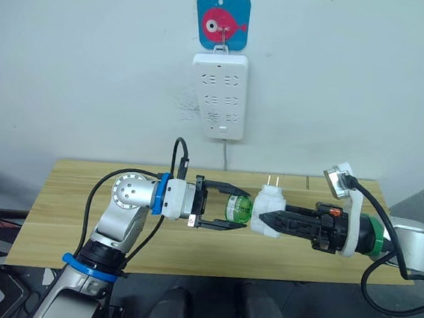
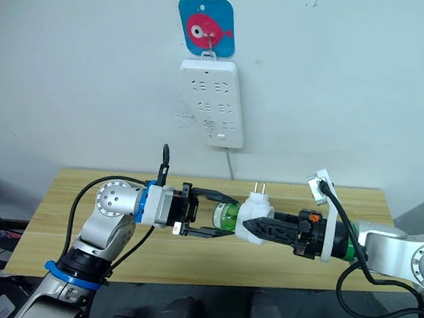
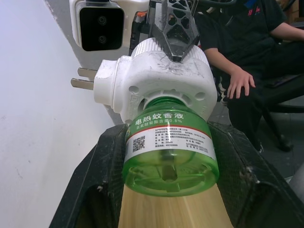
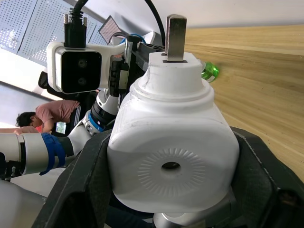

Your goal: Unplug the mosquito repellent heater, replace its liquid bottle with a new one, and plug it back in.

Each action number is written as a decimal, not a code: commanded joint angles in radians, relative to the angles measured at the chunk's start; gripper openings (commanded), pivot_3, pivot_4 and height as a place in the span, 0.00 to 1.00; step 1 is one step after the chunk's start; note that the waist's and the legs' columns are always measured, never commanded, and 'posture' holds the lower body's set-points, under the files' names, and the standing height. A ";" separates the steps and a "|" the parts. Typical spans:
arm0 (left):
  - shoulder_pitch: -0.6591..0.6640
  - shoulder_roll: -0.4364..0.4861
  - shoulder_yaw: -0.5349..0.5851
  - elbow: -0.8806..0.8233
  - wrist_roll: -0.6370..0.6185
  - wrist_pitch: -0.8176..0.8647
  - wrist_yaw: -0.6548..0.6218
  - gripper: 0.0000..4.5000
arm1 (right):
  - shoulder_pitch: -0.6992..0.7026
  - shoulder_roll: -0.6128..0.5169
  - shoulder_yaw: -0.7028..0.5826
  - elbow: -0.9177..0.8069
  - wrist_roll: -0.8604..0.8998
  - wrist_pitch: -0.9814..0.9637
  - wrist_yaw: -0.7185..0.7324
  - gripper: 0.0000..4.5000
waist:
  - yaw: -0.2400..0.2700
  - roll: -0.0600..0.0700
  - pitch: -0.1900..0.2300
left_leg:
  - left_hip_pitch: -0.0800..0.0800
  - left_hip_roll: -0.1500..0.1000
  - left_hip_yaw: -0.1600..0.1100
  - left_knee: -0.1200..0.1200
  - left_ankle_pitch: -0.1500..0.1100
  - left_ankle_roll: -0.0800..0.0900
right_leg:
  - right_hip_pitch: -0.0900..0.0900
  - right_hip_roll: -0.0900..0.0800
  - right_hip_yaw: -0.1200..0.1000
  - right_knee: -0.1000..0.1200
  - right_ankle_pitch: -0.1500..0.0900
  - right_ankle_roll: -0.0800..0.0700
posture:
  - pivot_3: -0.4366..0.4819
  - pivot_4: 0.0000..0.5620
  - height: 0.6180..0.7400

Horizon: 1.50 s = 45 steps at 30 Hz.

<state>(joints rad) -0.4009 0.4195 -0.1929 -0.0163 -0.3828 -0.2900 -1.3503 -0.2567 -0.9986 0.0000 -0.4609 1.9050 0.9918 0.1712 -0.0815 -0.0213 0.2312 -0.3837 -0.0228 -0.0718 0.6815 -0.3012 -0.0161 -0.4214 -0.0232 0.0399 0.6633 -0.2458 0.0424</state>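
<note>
The white mosquito repellent heater (image 1: 269,206) hangs in the air above the wooden table (image 1: 71,213), unplugged, its two prongs pointing up. My right gripper (image 1: 262,218) is shut on its body from the right; in the right wrist view the round vent (image 4: 171,166) faces the camera between the fingers. A green liquid bottle (image 1: 237,208) with a printed label (image 3: 166,137) sits in the heater's socket, pointing left. My left gripper (image 1: 239,209) comes in from the left, one black finger (image 3: 95,180) on each side of the bottle, closed against it.
A long white power strip (image 1: 218,93) hangs on the wall above the table from a blue fish hook plate (image 1: 222,23), its cord (image 1: 226,154) dropping behind the table. A seated person (image 3: 237,57) shows in the left wrist view beyond the heater.
</note>
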 commanded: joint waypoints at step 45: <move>-0.191 0.391 0.022 -0.140 -0.356 1.167 -0.025 0.50 | 0.059 -0.082 -0.048 0.046 -0.326 0.025 -0.064 0.66 | 0.000 0.000 0.000 | 0.000 0.000 0.000 -0.001 0.000 0.000 | -0.002 -0.001 0.000 0.000 0.000 0.000 | 0.31 0.39 1.00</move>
<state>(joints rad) -0.6253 0.8192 -0.1884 -0.0978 -0.7954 0.9925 -1.3933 -0.2038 -1.0766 -0.0369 -0.4356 1.6661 1.0153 0.1603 -0.0816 -0.0210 0.2312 -0.3840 -0.0229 -0.0717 0.6808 -0.3011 -0.0163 -0.4233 -0.0242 0.0407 0.6633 -0.2462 0.0426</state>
